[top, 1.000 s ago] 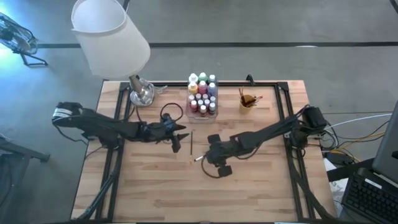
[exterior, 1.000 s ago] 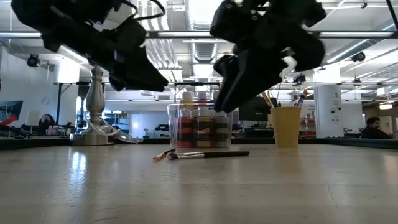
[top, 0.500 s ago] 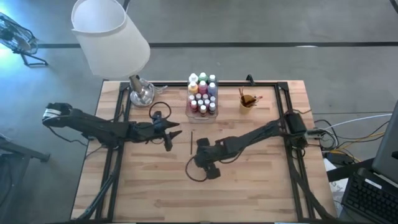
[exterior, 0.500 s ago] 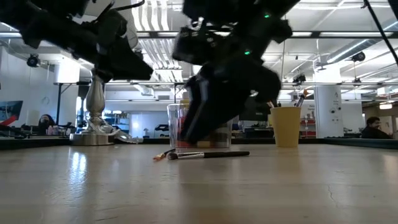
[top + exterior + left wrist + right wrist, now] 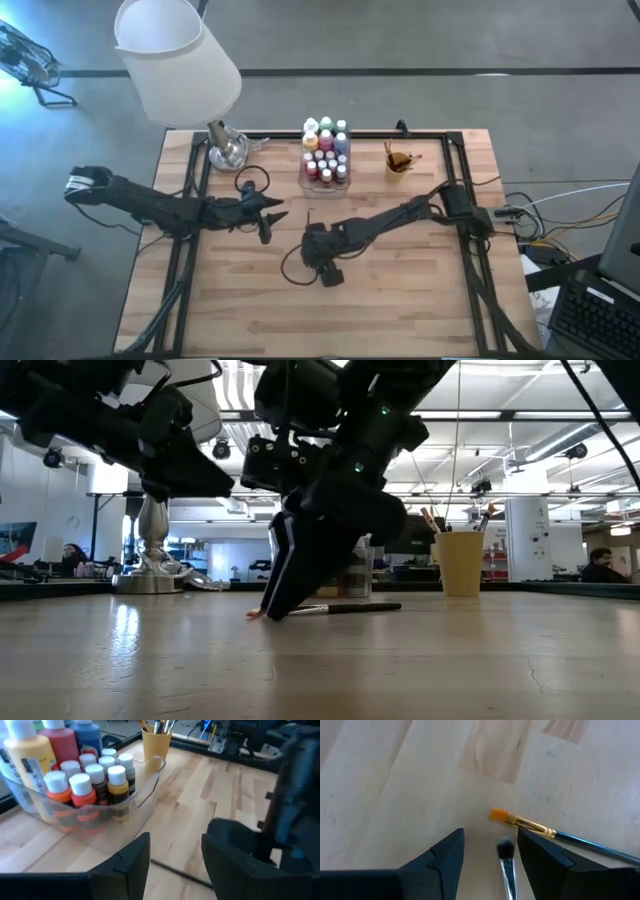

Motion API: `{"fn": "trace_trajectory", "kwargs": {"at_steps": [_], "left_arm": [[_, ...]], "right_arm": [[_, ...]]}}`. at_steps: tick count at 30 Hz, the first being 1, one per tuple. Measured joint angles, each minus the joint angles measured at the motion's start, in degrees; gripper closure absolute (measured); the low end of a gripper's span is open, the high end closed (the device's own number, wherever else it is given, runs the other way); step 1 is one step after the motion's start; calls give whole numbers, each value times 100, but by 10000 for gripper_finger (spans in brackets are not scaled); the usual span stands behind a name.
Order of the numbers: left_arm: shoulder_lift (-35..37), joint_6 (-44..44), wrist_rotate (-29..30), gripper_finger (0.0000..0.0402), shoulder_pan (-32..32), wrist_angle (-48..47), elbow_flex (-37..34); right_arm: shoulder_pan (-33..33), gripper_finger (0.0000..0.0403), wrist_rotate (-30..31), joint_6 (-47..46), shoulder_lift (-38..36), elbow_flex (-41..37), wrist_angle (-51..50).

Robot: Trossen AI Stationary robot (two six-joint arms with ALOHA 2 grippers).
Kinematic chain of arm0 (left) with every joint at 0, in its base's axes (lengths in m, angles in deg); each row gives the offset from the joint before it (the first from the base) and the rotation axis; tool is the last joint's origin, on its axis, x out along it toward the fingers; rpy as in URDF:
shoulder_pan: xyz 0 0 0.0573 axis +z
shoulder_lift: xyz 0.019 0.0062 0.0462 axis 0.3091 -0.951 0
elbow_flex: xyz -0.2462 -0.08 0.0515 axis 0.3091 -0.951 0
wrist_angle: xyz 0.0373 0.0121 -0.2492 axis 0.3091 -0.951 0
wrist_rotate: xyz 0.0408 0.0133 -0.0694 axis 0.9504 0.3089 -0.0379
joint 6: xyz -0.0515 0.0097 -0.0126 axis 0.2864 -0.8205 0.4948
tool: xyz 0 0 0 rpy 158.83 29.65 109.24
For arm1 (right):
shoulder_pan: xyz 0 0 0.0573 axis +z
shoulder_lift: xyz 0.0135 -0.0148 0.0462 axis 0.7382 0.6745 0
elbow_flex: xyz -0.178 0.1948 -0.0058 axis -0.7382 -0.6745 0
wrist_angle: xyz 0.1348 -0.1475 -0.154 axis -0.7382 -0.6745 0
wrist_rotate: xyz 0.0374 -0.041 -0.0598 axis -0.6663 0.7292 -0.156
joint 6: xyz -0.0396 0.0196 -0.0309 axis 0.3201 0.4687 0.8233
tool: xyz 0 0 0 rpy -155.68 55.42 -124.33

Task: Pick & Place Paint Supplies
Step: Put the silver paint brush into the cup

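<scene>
Two thin paintbrushes lie flat on the table side by side: one with an orange tip [image 5: 498,814], one with dark bristles [image 5: 505,847]. My right gripper [image 5: 490,856] is open and slants down over them, a finger on either side of the dark bristles without plainly touching them; the low view shows its tips [image 5: 280,603] close to the table beside the dark handle [image 5: 345,607]. Small white-capped paint bottles [image 5: 326,150] stand in the clear box [image 5: 150,785]. My left gripper [image 5: 275,214] hovers open, left of the brushes.
A yellow cup [image 5: 399,162] holding brushes stands right of the clear box at the far edge. A lamp with a white shade [image 5: 180,55] stands on its metal base [image 5: 228,150] at the far left. Bare wood lies toward the near edge.
My right gripper has moved toward the table's left edge and sunk down onto the spot where the two brushes lie. My left gripper has drawn back toward the left edge, away from the brushes. The brushes have stayed where they were.
</scene>
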Motion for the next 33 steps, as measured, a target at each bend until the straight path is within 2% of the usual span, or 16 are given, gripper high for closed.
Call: {"fn": "trace_trajectory", "kwargs": {"at_steps": [15, 23, 33], "left_arm": [[18, 5, -39, 219, -1, 17, 4], [16, 5, -35, 219, -1, 22, 4], [14, 8, -30, 219, -1, 23, 5]], "right_arm": [[-64, 299, -122, -121, -7, -41, -137], [-64, 386, -118, -122, -7, -20, -245], [84, 395, 86, -130, -301, 149, -1040]]}}
